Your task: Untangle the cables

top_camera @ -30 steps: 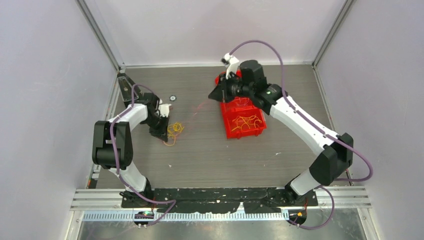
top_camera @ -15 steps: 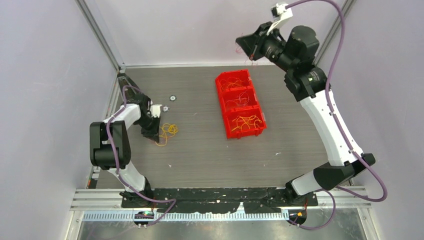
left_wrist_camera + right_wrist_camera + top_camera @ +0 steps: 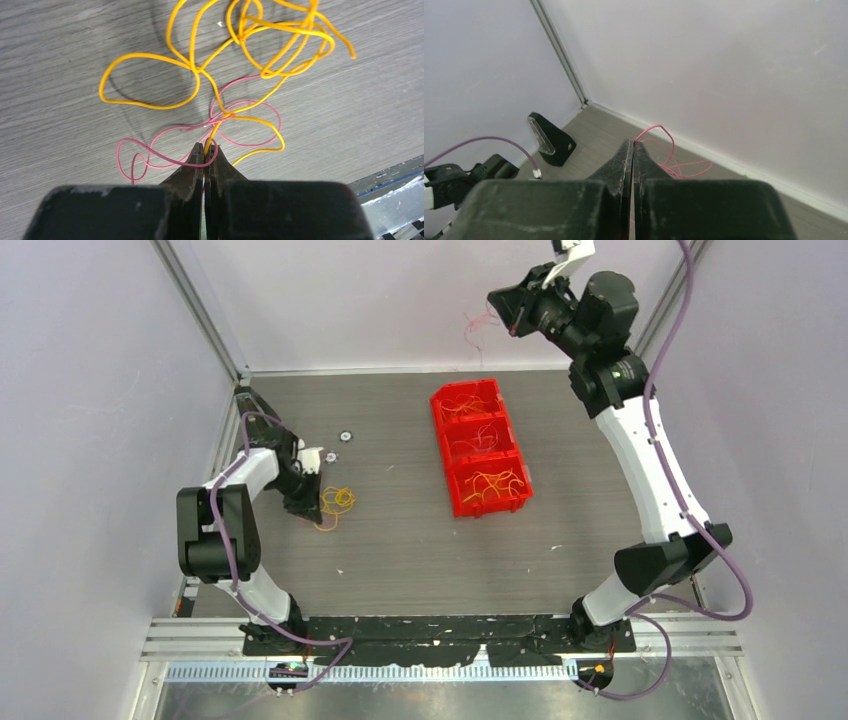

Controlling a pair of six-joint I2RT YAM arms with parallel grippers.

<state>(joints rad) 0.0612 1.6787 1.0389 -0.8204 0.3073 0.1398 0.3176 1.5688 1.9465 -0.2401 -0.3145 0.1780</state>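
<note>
A small tangle of cables (image 3: 338, 502) lies on the table at the left: yellow-orange loops (image 3: 260, 40) and a pink strand (image 3: 150, 155). My left gripper (image 3: 205, 147) is shut on the tangle, pinching a yellow strand with the pink one looped across its tips; it shows low over the table in the top view (image 3: 312, 502). My right gripper (image 3: 632, 142) is shut on a separate pink-red cable (image 3: 674, 160) and holds it high near the back wall (image 3: 500, 315), where the strand (image 3: 478, 328) dangles.
A red tray (image 3: 480, 445) with three compartments holding more thin cables stands at the table's middle back. A small round washer (image 3: 345, 436) lies near the left arm. A black bracket (image 3: 549, 140) stands in the back left corner. Walls enclose three sides.
My right arm has swung up from above the red tray to high near the back wall, carrying a pink-red strand. The left gripper and tangle shifted slightly left.
</note>
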